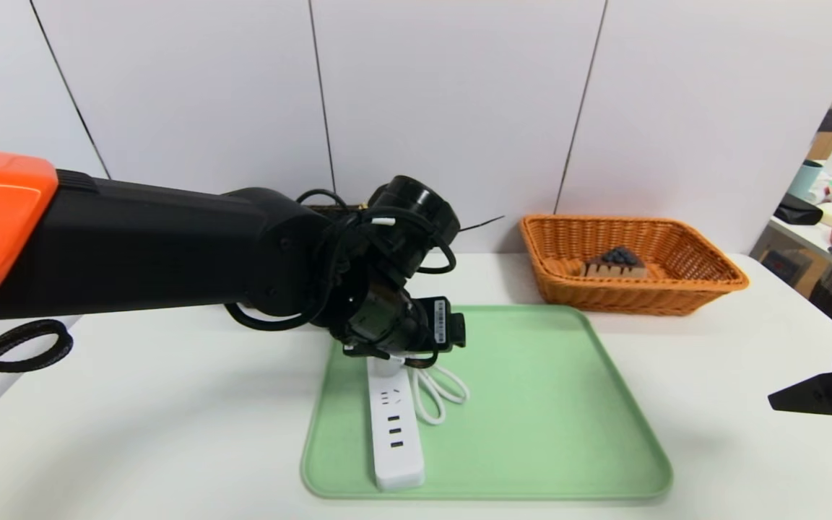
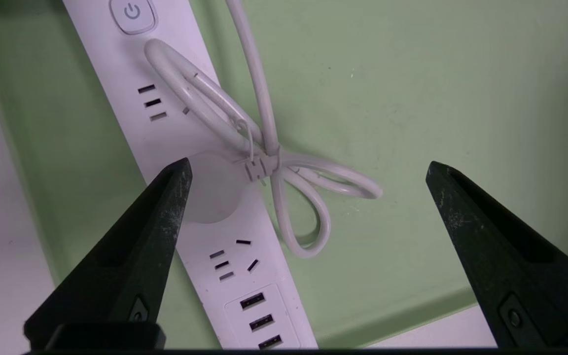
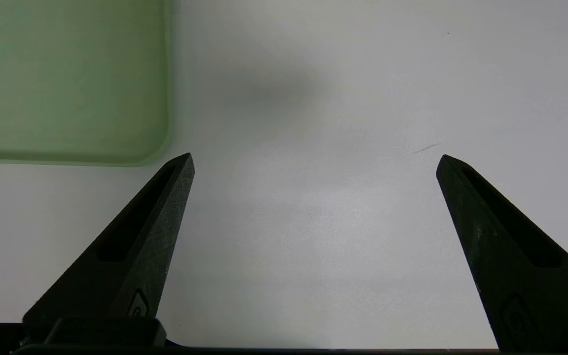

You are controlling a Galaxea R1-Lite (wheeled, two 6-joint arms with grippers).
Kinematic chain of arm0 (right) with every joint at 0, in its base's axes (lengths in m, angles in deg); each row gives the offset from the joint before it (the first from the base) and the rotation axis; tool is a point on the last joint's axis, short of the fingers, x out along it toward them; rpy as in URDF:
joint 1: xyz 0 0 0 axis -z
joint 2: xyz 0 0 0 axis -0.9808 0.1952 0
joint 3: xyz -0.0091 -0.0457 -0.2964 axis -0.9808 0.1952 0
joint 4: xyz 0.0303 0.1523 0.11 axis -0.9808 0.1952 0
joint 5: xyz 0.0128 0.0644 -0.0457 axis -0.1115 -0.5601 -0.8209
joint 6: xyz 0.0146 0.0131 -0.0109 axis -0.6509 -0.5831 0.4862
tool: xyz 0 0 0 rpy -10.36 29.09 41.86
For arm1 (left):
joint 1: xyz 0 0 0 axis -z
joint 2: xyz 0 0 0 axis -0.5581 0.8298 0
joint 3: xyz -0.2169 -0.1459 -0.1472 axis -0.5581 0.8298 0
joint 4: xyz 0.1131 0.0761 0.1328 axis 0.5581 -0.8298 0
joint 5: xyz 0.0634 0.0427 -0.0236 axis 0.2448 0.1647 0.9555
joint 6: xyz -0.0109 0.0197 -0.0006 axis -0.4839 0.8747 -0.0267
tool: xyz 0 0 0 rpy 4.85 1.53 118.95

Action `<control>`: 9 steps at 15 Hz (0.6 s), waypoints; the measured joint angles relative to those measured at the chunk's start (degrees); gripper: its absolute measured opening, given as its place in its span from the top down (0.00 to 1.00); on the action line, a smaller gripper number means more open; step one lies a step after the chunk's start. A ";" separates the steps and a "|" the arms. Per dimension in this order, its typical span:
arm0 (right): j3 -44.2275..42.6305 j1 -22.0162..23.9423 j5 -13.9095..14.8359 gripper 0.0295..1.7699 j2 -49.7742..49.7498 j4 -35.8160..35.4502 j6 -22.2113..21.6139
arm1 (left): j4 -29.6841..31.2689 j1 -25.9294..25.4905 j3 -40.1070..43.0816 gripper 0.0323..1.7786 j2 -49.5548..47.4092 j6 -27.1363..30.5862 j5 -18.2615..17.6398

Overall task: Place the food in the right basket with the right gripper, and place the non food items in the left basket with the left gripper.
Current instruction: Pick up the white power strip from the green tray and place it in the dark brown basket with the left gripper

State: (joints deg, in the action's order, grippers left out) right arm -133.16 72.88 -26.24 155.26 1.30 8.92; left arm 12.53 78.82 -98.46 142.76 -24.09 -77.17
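White desk (image 1: pixel 170 404), matte, bare near edge. Green tray (image 1: pixel 531 404) sits center, rounded corners, raised lip; one corner also shows in the right wrist view.

On tray, L side: white power strip (image 1: pixel 394 433) lying lengthwise near-to-far, USB ports at near end, sockets further up, far end hidden under L arm. Its cord (image 1: pixel 438 393) is bundled in loops w/ a tie, resting just beside the strip on tray floor; in the left wrist view one loop lies over the strip body. No yellow spoon visible in any view.

R hand (image 1: pixel 813 396) at R edge of desk, well apart from tray, hovering over bare white surface. Fingers spread wide, nothing between them.

L hand (image 2: pixel 308 167) above far half of the strip, pointing down & fwd. Fingers (image 2: pixel 151 231) spread wide, one tip over the strip, other over bare tray; cord tie lies between them. Not gripping anything; contact w/ strip can't be told. L arm black w/ orange upper cover, cables looped round wrist, blocks view behind it.

Far R: orange wicker basket (image 1: pixel 712 278) on desk just past tray corner. Cake slice (image 1: pixel 614 263) inside it, on the floor, blueberries up.

Dark basket (image 1: pixel 329 209) mostly hidden behind L arm; only a sliver of rim seen.

Back: white panel wall w/ dark seams. Far R, cluttered shelving & another table.
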 joint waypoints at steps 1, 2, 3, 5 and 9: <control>0.00 0.00 0.02 0.04 0.10 0.00 0.00 | 0.00 0.02 -0.52 0.05 0.46 -0.11 -0.02; 0.00 0.00 -0.06 0.04 0.18 0.00 0.00 | 0.00 0.02 -0.83 0.05 0.88 -0.11 -0.04; 0.00 -0.02 -0.06 0.04 0.24 -0.02 -0.02 | 0.00 -0.02 -1.02 0.05 1.23 -0.11 -0.09; 0.05 -0.02 -0.09 0.04 0.33 0.00 0.02 | 0.07 -0.17 -1.23 0.05 1.90 -0.02 -0.20; 0.00 -0.02 -0.06 0.04 0.38 -0.09 0.09 | 1.35 -0.35 -1.57 0.05 3.16 -0.16 -0.35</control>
State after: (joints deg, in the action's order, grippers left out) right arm -133.16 72.86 -26.30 155.64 1.21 9.00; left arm 13.89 78.47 -100.03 145.91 -24.25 -77.52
